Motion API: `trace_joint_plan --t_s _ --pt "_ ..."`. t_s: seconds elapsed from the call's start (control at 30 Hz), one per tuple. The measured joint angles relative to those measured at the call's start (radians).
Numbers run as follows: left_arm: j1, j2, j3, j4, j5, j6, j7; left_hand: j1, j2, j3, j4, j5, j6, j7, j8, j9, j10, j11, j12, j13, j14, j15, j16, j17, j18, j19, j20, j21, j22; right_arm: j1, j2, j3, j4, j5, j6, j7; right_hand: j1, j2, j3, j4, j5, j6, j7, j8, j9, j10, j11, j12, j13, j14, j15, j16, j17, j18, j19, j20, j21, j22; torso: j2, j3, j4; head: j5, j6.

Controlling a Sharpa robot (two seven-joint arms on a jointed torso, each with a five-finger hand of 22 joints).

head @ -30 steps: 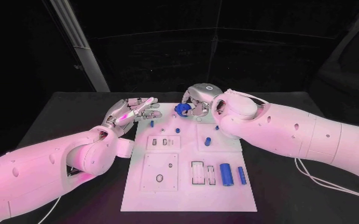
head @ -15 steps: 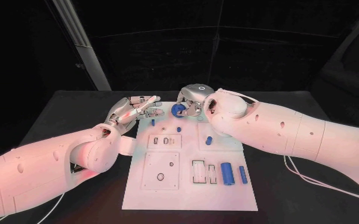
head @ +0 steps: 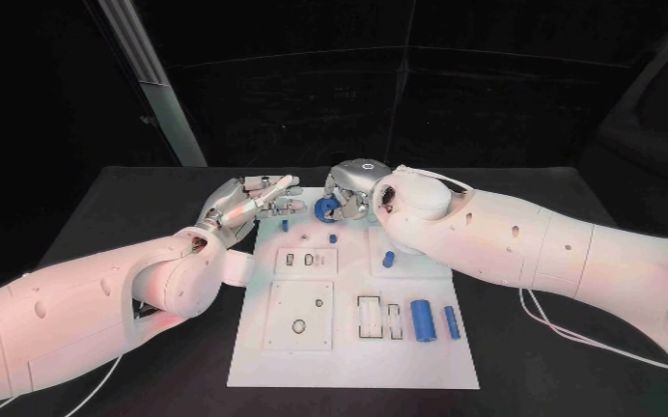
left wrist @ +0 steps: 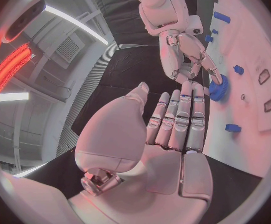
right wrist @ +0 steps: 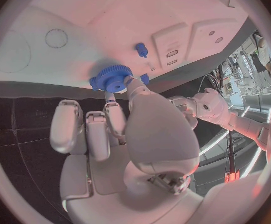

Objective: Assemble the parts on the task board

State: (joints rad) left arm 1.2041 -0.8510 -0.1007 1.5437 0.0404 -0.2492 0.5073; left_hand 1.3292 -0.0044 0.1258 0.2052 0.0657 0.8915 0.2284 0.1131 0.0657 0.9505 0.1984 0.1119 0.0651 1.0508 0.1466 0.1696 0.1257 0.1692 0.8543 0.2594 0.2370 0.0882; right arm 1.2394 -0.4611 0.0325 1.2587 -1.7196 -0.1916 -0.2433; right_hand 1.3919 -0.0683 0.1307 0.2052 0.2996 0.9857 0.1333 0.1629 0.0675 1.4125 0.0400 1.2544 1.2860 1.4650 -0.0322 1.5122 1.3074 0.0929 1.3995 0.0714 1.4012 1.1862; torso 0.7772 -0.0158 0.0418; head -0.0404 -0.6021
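Head view: right hand (head: 351,188) pinches the blue gear (head: 326,208) at the task board's (head: 355,354) far edge; left hand (head: 248,202) hovers empty, fingers extended, just beside.

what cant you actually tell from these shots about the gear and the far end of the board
- Whether the blue gear sits on a peg or is only held at the task board: the right hand covers it in the head view, and its fingers hide its underside in the right wrist view.
- Far board edge, head view: behind both hands.
- Left hand contact with the board: none.
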Motion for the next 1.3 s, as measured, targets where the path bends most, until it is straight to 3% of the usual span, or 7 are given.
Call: trace_joint_plan --t_s 0.23,0.43,0.57,0.9,1.0,1.13,1.3 --pt "0.000 0.001 0.000 -0.001 0.000 0.000 0.000 0.000 0.000 0.000 0.000 0.000 0.000 0.000 0.000 0.000 0.000 0.000 0.000 0.000 0.000 0.000 0.000 0.001 0.000 0.000 0.000 0.000 0.000 -0.003 0.011 -0.001 -0.020 -0.001 0.011 0.002 -0.025 -0.016 0.005 0.002 -0.074 -0.060 0.016 -0.040 0.000 -0.017 0.017 -0.029 -0.022 -0.001 0.009 0.000 0.000 0.000 -0.002 0.009 0.000 -0.005 0.000 -0.0003 0.0000 0.002 -0.001" --pt "0.000 0.001 0.000 -0.001 0.000 0.000 0.000 0.000 0.000 0.000 0.000 0.000 0.000 0.000 0.000 0.000 0.000 0.000 0.000 0.000 0.000 0.000 0.000 0.001 0.000 0.000 0.000 0.000 -0.001 -0.004 0.019 -0.002 -0.031 -0.001 0.024 0.003 -0.071 -0.035 -0.021 0.032 -0.163 -0.095 0.029 -0.065 -0.002 -0.028 0.028 -0.050 -0.040 0.001 0.018 0.000 0.000 0.000 -0.002 0.016 0.000 -0.007 0.000 -0.0002 -0.0006 0.002 -0.002" --pt "0.000 0.001 0.000 -0.001 0.000 0.000 0.000 0.000 0.000 0.000 0.000 0.000 0.000 0.000 0.000 0.000 0.000 0.000 0.000 0.000 0.000 0.000 0.000 0.001 0.000 0.000 0.000 0.000 -0.001 -0.005 0.019 -0.002 -0.033 -0.001 0.032 0.005 -0.102 -0.054 -0.032 0.069 -0.189 -0.096 0.030 -0.071 -0.001 -0.032 0.032 -0.050 -0.042 0.002 0.020 0.000 0.000 0.000 -0.003 0.022 0.000 -0.008 -0.001 -0.0002 -0.0006 0.002 -0.002" --pt "0.001 0.001 0.000 -0.001 0.000 0.000 -0.001 0.000 0.000 0.000 0.000 0.000 0.000 0.000 0.000 0.000 0.000 0.000 0.000 0.000 0.000 0.000 0.000 0.001 0.000 0.000 0.000 0.000 -0.001 -0.005 0.014 -0.002 -0.033 0.006 0.051 0.009 -0.247 0.016 -0.127 0.085 -0.047 -0.096 0.030 -0.077 0.003 -0.032 0.032 -0.049 -0.034 -0.002 0.023 0.000 0.000 0.000 -0.002 0.023 0.000 -0.005 -0.001 -0.0002 -0.0012 0.000 -0.001" --pt "0.001 0.001 0.000 0.000 0.000 0.000 -0.001 0.000 0.000 0.000 0.000 0.000 0.000 0.000 0.000 0.000 0.000 0.000 0.000 0.000 0.000 0.000 0.000 0.001 0.000 0.000 0.000 0.000 -0.001 -0.005 0.002 -0.002 -0.028 0.011 0.046 0.009 -0.258 0.027 -0.140 0.084 -0.022 -0.087 0.030 -0.077 0.004 -0.032 0.032 -0.039 -0.028 -0.002 0.023 0.000 0.000 0.000 -0.002 0.023 0.000 -0.002 -0.001 -0.0002 -0.0012 0.000 -0.001" --pt "0.001 -0.001 0.000 -0.001 0.000 0.000 -0.001 0.000 0.000 0.000 0.000 0.000 0.000 0.000 0.000 0.000 0.000 0.000 0.000 0.000 0.000 0.000 0.000 0.001 0.000 0.000 0.000 0.000 -0.001 -0.006 -0.034 -0.003 -0.002 0.022 0.009 0.016 -0.256 0.037 -0.148 0.076 -0.011 -0.083 0.028 -0.077 0.004 -0.022 0.033 -0.016 -0.010 -0.002 0.023 0.000 0.000 0.000 0.002 0.027 0.000 0.004 -0.002 0.0008 -0.0021 -0.001 0.001" --pt "0.001 -0.006 0.000 -0.002 0.000 0.000 -0.001 0.000 0.000 0.000 0.000 0.000 0.000 0.000 0.000 0.000 0.000 0.000 0.000 0.000 0.000 0.000 0.000 0.000 0.000 0.000 0.000 0.000 -0.001 -0.006 -0.127 -0.003 0.062 0.077 -0.084 0.061 -0.210 0.054 -0.158 0.066 0.013 -0.083 0.028 -0.082 0.004 -0.022 0.033 -0.016 -0.010 -0.002 0.023 0.000 0.000 0.000 0.002 0.027 0.000 0.003 -0.003 0.0024 -0.0066 0.001 0.003"
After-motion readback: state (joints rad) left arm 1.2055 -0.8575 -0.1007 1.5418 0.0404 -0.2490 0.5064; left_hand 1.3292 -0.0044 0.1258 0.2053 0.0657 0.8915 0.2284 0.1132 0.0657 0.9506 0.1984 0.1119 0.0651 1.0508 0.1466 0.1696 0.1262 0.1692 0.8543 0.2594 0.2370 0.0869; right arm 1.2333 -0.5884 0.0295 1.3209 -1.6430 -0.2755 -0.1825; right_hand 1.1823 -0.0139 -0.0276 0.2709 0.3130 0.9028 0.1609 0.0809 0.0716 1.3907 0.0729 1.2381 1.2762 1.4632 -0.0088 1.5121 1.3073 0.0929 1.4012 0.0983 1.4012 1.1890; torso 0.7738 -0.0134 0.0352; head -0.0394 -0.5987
